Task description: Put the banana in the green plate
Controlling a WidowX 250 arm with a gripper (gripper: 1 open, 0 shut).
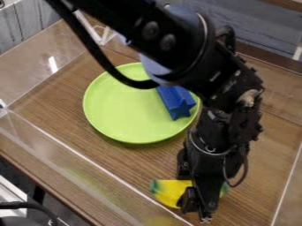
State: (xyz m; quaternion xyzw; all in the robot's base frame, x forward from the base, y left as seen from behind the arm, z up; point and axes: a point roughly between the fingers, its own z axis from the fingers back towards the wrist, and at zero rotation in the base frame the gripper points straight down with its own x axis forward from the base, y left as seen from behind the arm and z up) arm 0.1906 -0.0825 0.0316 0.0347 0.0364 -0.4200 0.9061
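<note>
The banana (170, 191) is a small yellow piece with a green tip, lying low on the wooden table near the front edge. My gripper (199, 205) points straight down at its middle, and the dark fingers are shut on the banana, hiding that part. The green plate (124, 106) is a large round lime-green dish lying flat up and to the left of the gripper, well apart from the banana. My black arm reaches down over the plate's right side and covers part of its rim.
A blue oblong block (177, 101) rests on the right part of the plate, under the arm. Clear plastic walls (48, 62) enclose the wooden table (71, 154) on the left and front.
</note>
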